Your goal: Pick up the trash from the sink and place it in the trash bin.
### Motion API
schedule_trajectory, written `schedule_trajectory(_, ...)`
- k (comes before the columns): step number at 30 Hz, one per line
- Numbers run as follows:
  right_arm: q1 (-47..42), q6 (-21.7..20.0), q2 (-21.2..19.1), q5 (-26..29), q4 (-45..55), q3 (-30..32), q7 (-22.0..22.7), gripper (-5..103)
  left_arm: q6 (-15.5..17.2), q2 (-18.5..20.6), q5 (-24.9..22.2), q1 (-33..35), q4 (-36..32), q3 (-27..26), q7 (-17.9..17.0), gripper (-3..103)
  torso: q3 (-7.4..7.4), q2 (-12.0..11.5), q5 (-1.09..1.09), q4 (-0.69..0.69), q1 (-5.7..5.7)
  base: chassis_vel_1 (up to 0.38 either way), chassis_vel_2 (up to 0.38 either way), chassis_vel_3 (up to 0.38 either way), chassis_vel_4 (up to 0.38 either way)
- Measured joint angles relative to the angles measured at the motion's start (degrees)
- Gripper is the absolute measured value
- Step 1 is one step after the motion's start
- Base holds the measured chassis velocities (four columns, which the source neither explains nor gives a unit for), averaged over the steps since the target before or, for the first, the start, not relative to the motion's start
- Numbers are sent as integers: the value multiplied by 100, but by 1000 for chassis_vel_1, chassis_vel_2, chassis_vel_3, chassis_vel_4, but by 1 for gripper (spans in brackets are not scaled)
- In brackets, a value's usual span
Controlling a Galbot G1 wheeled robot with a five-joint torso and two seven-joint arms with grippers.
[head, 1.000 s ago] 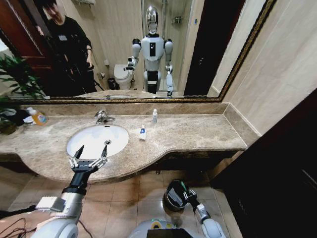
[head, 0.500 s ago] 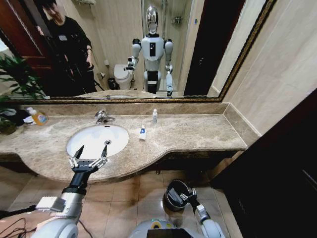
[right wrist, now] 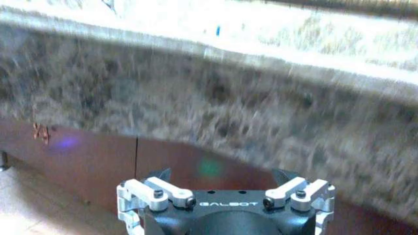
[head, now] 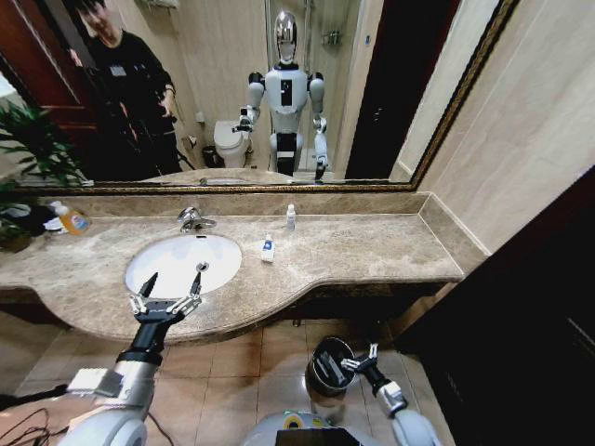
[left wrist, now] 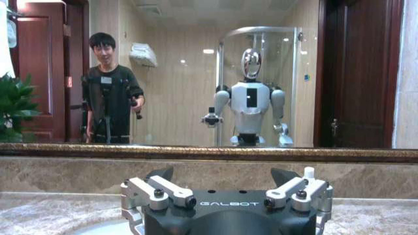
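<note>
Both spread tools, left [head: 173, 283] and right [head: 363, 358], read "GALBOT".

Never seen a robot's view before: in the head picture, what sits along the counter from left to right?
Yellow bottle → chrome tap → small tube with blue label → tiny white bottle.

The left tool [head: 174, 285] is black, with two pointed black fingertips [head: 149, 282] on silver linkage bars fastened by dark round screws. Its body carries the white word GALBOT between the linkages. Behind the tool runs a slim black forearm, then a silver-grey sleeve and a white block. The right tool [head: 362, 357] has the same black-and-silver build on a grey-white arm.
</note>
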Motion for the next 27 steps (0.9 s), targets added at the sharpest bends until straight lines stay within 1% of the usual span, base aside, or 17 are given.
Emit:
schedule_trajectory(2,-117,-52,-216,351,428,151,-49,100,0,0,0,0,0,0,0,100,0,0,-1,1,0,0,0,0,0)
schedule_trajectory(3,-117,-52,-216,351,428,151,-49,100,0,0,0,0,0,0,0,100,0,0,-1,1,0,0,0,0,0)
schedule_trajectory(6,-250,-353,-476,867,1121,352,-101,100,0,0,0,0,0,0,0,100,0,0,-1,1,0,0,0,0,0)
schedule_trajectory(8,-274,-534,-550,1007,1476,388,-111,100,0,0,0,0,0,0,0,100,0,0,-1,1,0,0,0,0,0)
schedule_trajectory(9,-274,-534,-550,1007,1476,388,-111,100,0,0,0,0,0,0,0,100,0,0,-1,1,0,0,0,0,0)
schedule_trajectory(10,-278,-651,-587,1064,1675,392,-112,100,0,0,0,0,0,0,0,100,0,0,-1,1,0,0,0,0,0)
schedule_trajectory(12,-195,-1068,-720,1297,2262,346,-113,100,0,0,0,0,0,0,0,100,0,0,-3,1,0,0,0,0,0)
schedule_trajectory(13,-195,-1068,-720,1297,2262,346,-113,100,0,0,0,0,0,0,0,100,0,0,-3,1,0,0,0,0,0)
schedule_trajectory(14,-140,-1180,-756,1365,2389,323,-106,100,0,0,0,0,0,0,0,100,0,0,-2,0,0,0,0,0,0)
schedule_trajectory(15,49,-1487,-861,1533,2669,253,-46,100,0,0,0,0,0,0,0,100,0,0,-2,1,0,0,0,0,0)
schedule_trajectory(16,122,-1622,-910,1618,2770,223,-20,100,0,0,0,0,0,0,0,100,0,0,-1,1,0,0,0,0,0)
schedule_trajectory(17,122,-1622,-910,1618,2770,223,-20,100,0,0,0,0,0,0,0,100,0,0,-1,1,0,0,0,0,0)
schedule_trajectory(20,461,-2364,-1146,2062,3129,47,121,100,0,0,0,0,0,0,0,100,0,0,-2,1,0,0,0,0,0)
schedule_trajectory(21,461,-2364,-1146,2062,3129,47,121,100,0,0,0,0,0,0,0,100,0,0,-2,1,0,0,0,0,0)
schedule_trajectory(24,825,-2750,-1268,2215,3174,-117,156,100,0,0,0,0,0,0,0,100,0,0,-1,1,0,0,0,0,0)
schedule_trajectory(26,904,-2824,-1285,2241,3174,-148,152,100,0,0,0,0,0,0,0,100,0,0,-1,2,1,0,0,0,0)
schedule_trajectory(27,1062,-3019,-1319,2340,3194,-214,149,100,0,0,0,0,0,0,0,100,1,-1,-1,1,1,0,0,0,0)
